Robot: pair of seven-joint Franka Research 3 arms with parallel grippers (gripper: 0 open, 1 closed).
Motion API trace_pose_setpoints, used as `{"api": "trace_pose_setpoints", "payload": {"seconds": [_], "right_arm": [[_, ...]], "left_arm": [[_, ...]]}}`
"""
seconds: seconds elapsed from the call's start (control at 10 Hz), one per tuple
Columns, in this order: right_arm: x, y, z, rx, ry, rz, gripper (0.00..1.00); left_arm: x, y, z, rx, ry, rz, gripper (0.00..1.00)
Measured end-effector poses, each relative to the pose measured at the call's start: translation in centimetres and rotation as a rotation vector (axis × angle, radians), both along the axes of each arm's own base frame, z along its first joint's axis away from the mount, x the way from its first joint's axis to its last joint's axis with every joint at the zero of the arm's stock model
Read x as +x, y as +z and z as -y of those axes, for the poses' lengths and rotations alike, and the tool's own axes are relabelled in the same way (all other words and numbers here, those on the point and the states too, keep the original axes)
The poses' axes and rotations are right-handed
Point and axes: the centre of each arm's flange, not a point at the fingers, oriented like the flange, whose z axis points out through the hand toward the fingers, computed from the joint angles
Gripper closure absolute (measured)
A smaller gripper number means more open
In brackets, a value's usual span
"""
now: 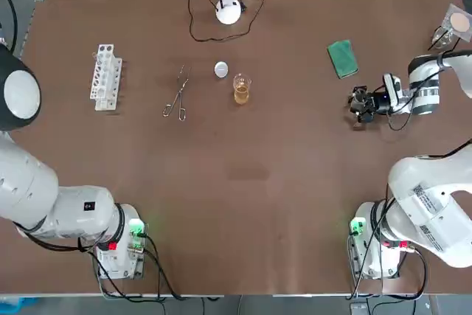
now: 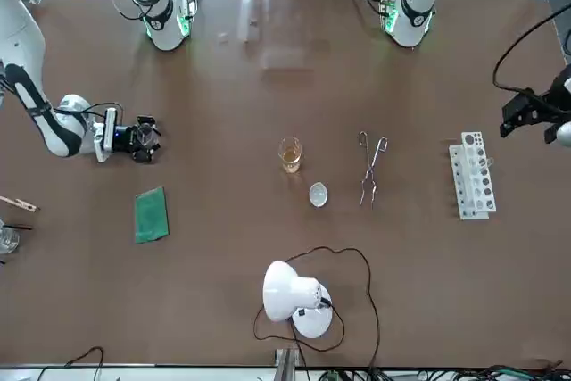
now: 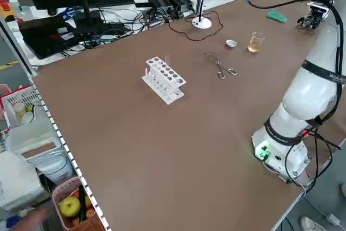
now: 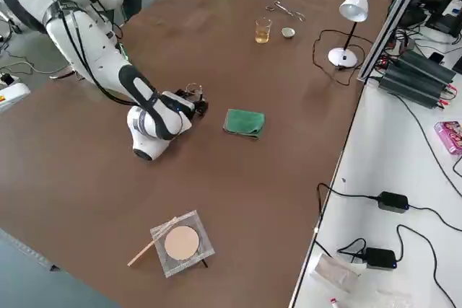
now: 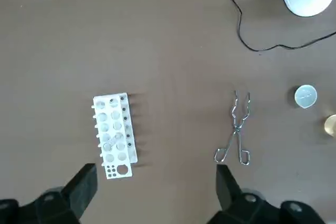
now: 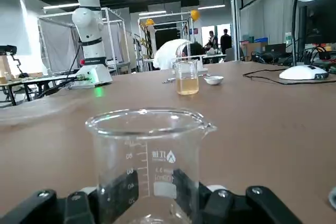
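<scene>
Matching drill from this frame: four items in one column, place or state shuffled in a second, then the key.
1 empty beaker
2 second beaker
3 tongs
4 left hand

A open, above the table by the tube rack
B amber liquid inside
C gripped by the right hand
D lying between tube rack and small dish

Pairs: 1-C, 2-B, 3-D, 4-A

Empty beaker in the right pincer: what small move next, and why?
Probably open the fingers to let it go: the right pincer seems shut on the empty beaker, standing upright on the table. The left pincer hangs open, far off above the rack.
</scene>
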Motion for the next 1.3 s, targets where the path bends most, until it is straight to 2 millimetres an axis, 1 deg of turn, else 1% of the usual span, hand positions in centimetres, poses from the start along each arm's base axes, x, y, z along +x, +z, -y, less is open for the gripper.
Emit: {"api": "trace_pose_setpoints", "payload": {"seconds": [0.2, 0.6, 0.8, 0.9, 1.0, 1.3], "right_arm": [[0.25, 0.05, -0.03, -0.003, 0.003, 0.004, 0.62], [0.28, 0.04, -0.01, -0.003, 0.003, 0.004, 0.56], [0.27, 0.03, -0.01, -0.003, 0.003, 0.004, 0.52], [0.28, 0.02, 0.0, -0.003, 0.003, 0.005, 0.48], [0.32, 0.0, 0.03, -0.004, 0.002, 0.005, 0.47], [0.62, -0.52, 0.24, -0.002, -0.004, 0.007, 0.48]], "left_arm": [[0.06, -0.14, -0.06, -0.002, 0.037, -0.003, 0.0], [0.07, -0.15, -0.39, -0.002, 0.049, -0.003, 0.0], [0.07, -0.15, -0.54, -0.002, 0.052, -0.003, 0.0], [0.07, -0.15, -0.54, -0.002, 0.051, -0.003, 0.0], [0.07, -0.15, -0.52, -0.002, 0.051, -0.003, 0.0], [0.07, -0.1, -0.33, -0.002, 0.048, -0.002, 0.0]]}}
